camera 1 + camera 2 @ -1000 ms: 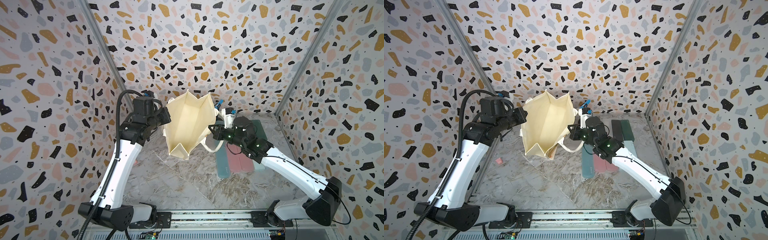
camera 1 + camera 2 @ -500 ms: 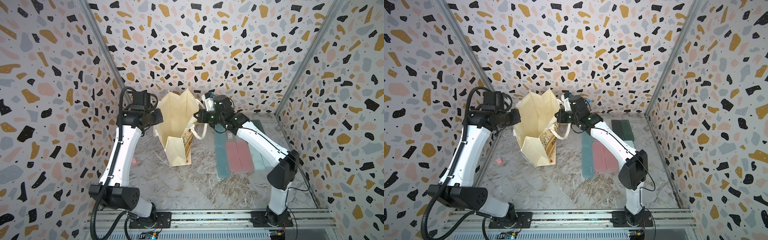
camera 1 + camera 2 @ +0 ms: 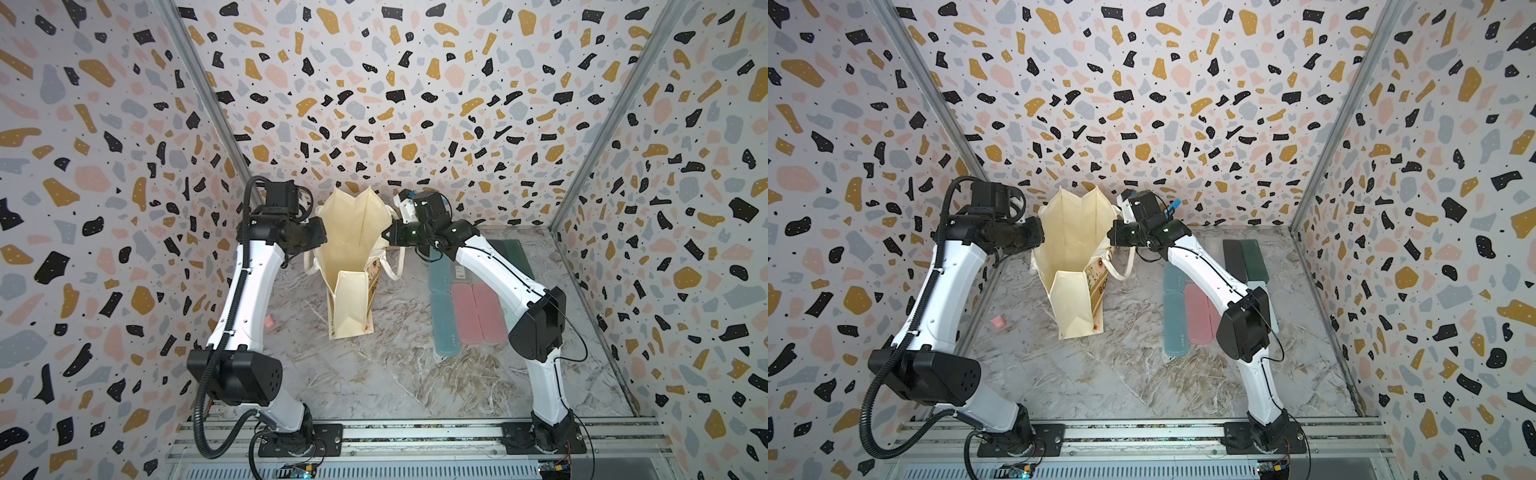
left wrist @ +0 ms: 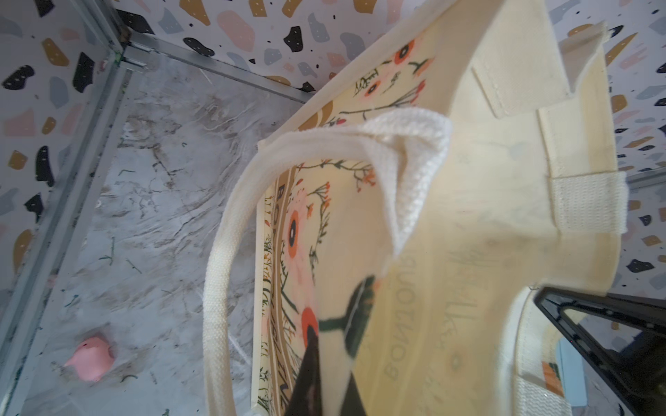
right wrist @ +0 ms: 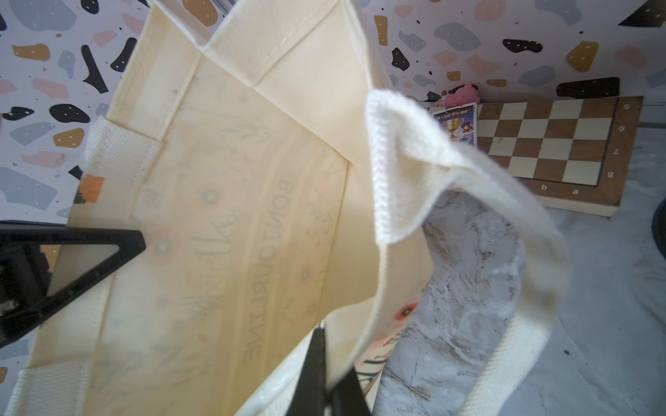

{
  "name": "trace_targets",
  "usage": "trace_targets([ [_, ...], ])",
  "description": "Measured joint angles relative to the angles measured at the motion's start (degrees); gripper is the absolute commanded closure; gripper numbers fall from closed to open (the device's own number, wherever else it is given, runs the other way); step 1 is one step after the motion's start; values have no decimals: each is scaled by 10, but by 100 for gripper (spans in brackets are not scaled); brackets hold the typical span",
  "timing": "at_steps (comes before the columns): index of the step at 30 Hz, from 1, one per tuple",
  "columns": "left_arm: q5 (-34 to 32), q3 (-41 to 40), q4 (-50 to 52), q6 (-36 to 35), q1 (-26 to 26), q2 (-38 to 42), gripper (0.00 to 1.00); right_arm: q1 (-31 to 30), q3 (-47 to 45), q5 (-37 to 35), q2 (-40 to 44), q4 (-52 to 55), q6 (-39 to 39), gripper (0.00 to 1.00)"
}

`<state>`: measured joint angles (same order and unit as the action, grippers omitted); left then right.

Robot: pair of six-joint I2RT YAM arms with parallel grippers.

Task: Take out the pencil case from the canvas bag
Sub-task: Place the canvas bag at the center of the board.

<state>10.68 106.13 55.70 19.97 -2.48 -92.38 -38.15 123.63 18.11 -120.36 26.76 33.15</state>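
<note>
The cream canvas bag (image 3: 353,249) (image 3: 1073,257) hangs between both arms with its mouth spread open toward the top views. Its inside looks empty there. My left gripper (image 3: 320,237) (image 4: 331,378) is shut on the rim of the printed face (image 4: 450,252). My right gripper (image 3: 386,237) (image 5: 328,374) is shut on the opposite rim (image 5: 216,216). White handles (image 5: 414,173) droop loose. Several flat pencil cases lie on the table right of the bag: teal (image 3: 444,324) (image 3: 1175,320), pink (image 3: 473,311) and dark green (image 3: 1252,257).
A small pink object (image 3: 270,322) (image 4: 90,356) lies on the table by the left arm. In the right wrist view a chessboard (image 5: 555,144), a printed card box (image 5: 456,122) and a pink toy (image 5: 461,94) stand by the wall. Patterned walls close three sides.
Both arms have carried the bag back toward the rear wall and lower. It now hangs more upright, its bottom near the table. Both grips have held.
</note>
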Motion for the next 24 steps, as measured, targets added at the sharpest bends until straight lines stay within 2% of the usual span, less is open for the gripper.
trace_targets([
  [10, 86, 34, -22, 9, 1, -57, 100, 16, -65, 1, 25, -21, 7, 100],
  [24, 96, 36, 23, 19, 1, -13, 100, 6, -179, 5, 156, -37, 16, 99],
])
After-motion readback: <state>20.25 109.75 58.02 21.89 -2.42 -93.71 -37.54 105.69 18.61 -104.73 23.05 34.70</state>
